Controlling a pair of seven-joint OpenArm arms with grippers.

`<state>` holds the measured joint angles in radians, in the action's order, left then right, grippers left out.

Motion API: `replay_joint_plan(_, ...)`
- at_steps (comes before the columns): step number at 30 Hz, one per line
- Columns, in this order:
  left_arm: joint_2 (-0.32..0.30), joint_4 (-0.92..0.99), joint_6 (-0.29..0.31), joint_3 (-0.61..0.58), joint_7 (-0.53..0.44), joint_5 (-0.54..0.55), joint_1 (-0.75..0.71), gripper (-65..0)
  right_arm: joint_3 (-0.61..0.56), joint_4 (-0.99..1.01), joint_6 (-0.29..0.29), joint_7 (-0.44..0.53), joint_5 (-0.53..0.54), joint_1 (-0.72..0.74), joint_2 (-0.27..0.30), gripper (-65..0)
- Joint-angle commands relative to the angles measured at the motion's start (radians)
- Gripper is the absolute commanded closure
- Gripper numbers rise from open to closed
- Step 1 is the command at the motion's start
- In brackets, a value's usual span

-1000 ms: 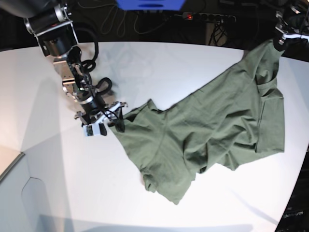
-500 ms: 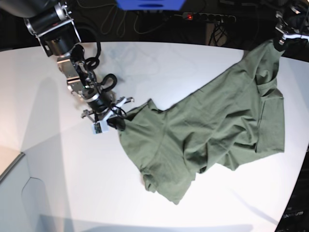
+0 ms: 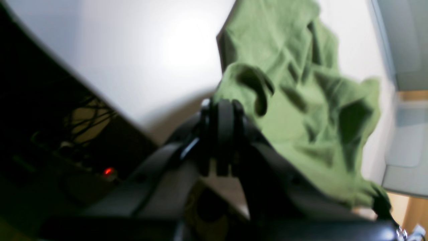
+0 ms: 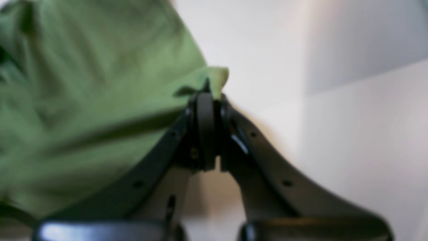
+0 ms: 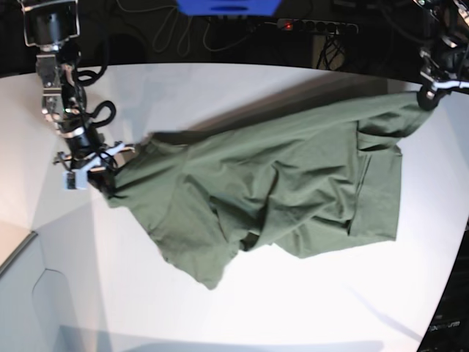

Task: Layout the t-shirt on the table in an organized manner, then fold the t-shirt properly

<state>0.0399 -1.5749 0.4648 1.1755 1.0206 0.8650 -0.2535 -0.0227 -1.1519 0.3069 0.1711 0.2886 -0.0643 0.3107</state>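
Nearest you, the shirt's (image 5: 278, 194) loose lower folds sag onto the worktop (image 5: 242, 308), rumpled and bunched toward the middle. Your right hand (image 5: 102, 172), on the base view's left, is clamped shut on one pinched corner of the cloth; its wrist view shows a small tip of fabric poking past the closed jaws. The shirt stretches across the worktop between both hands. At the far edge, your left hand (image 5: 427, 94) is closed on the opposite corner, by the worktop's curved rim.
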Motion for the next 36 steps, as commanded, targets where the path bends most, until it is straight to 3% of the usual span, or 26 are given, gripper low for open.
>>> replay_joint_plan(1, -0.001, -0.012, 0.005, 0.002, -0.018, 0.023, 0.016, 0.0, 0.030, -0.049, 0.004, 0.023, 0.005, -0.027, 0.017, 0.0)
replay_joint_plan(7, 0.010, -0.011, 0.002, -0.052, -0.023, 0.023, 0.116, 0.0, 0.122, -0.216, 0.004, 0.023, 0.005, -0.144, 0.014, 0.0)
replay_joint_plan(12, 0.004, -0.008, -0.114, -0.119, -0.026, 0.021, 0.239, 0.0, 0.122, -0.210, 0.004, -0.031, 0.002, -0.065, 0.014, 0.0)
replay_joint_plan(15, -0.002, -0.002, -0.182, -0.184, -0.026, 0.013, 0.340, 0.0, 0.119, -0.196, 0.004, -0.147, 0.002, 0.051, 0.012, 0.0)
replay_joint_plan(21, -0.042, 0.110, -0.200, -0.372, -0.027, -0.166, 0.629, 0.0, 0.117, -0.159, 0.004, -0.321, 0.002, 0.341, -0.006, 0.0)
replay_joint_plan(26, -0.044, 0.279, -0.200, -0.437, -0.035, -0.320, 0.960, 0.0, 0.120, -0.121, 0.004, -0.342, 0.002, 0.555, -0.003, 0.0)
replay_joint_plan(28, -0.053, 0.365, -0.200, -0.470, -0.081, -0.370, 1.104, 0.0, 0.120, -0.089, 0.004, -0.342, 0.002, 0.650, -0.002, 0.0)
replay_joint_plan(36, -0.119, 0.710, -0.202, -0.671, -0.306, -0.389, 1.562, 0.0, 0.182, 0.028, 0.004, -0.333, 0.002, 0.984, 0.021, 0.0)
